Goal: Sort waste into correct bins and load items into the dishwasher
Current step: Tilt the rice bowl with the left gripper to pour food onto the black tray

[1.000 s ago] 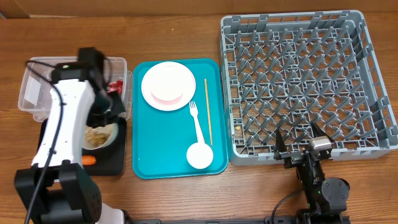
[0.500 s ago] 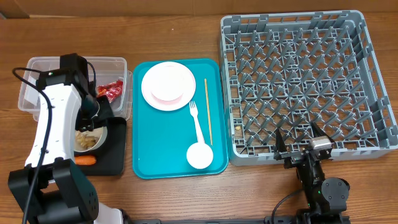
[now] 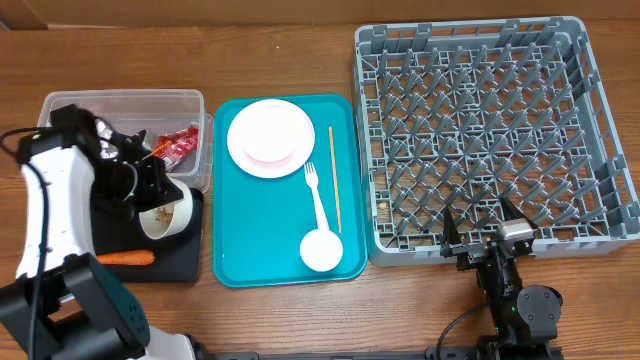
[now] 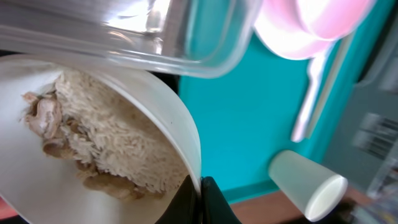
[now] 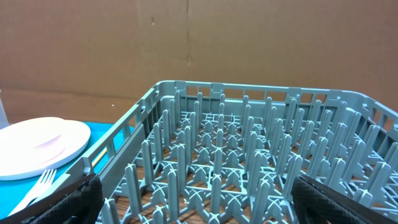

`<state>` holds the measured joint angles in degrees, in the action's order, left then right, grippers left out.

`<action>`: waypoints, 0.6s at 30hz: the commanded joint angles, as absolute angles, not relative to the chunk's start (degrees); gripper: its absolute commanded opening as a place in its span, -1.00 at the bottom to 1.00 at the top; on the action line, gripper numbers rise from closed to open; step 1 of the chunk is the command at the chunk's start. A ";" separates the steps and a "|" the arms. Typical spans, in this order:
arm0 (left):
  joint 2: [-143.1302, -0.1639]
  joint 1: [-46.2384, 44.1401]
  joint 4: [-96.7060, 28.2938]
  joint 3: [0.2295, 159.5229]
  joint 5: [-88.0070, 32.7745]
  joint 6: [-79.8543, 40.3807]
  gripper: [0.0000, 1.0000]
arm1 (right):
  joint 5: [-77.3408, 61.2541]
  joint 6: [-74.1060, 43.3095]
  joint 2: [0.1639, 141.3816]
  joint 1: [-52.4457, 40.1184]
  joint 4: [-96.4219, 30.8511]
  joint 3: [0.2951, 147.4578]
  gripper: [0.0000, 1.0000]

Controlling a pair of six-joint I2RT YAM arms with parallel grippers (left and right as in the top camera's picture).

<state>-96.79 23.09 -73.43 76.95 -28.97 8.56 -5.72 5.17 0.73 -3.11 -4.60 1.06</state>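
Observation:
My left gripper (image 3: 152,197) is shut on the rim of a white bowl (image 3: 168,213) and holds it tipped on its side over the black tray (image 3: 182,262). In the left wrist view rice and food scraps (image 4: 106,140) cling inside the bowl (image 4: 177,121), and the gripper (image 4: 200,186) pinches its edge. An orange carrot (image 3: 126,258) lies on the black tray. The clear tub (image 3: 120,110) behind holds a red wrapper (image 3: 178,146). My right gripper (image 3: 483,230) stands open at the front edge of the grey dish rack (image 3: 495,140), nothing between its fingers.
The teal tray (image 3: 235,255) carries a pink plate (image 3: 270,138), a white fork (image 3: 317,195), a small white cup (image 3: 322,250) and a chopstick (image 3: 335,180). The right wrist view looks across the rack's pegs (image 5: 249,168), with the plate (image 5: 37,146) at the left.
The left arm has swung to the left and rolled its wrist, tipping the bowl from level onto its side. The carrot now shows more. The right arm has not moved.

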 commanded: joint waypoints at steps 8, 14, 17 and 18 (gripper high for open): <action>-96.95 35.42 -80.88 76.86 -58.13 33.58 -0.92 | -5.65 5.41 0.27 -3.42 -4.34 0.45 1.00; -96.95 40.10 -83.33 75.50 -59.44 36.27 -0.91 | -5.65 5.41 0.27 -3.42 -4.36 0.45 1.00; -96.95 41.04 -83.13 73.45 -60.51 38.02 -0.91 | -5.65 5.41 0.27 -3.42 -4.34 0.45 1.00; -96.95 41.41 -83.15 72.51 -61.78 39.81 -0.91 | -5.65 5.41 0.27 -3.42 -4.36 0.45 1.00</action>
<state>-96.79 40.60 -82.94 74.56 -56.31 34.15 -5.72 5.17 0.73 -3.11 -4.58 1.06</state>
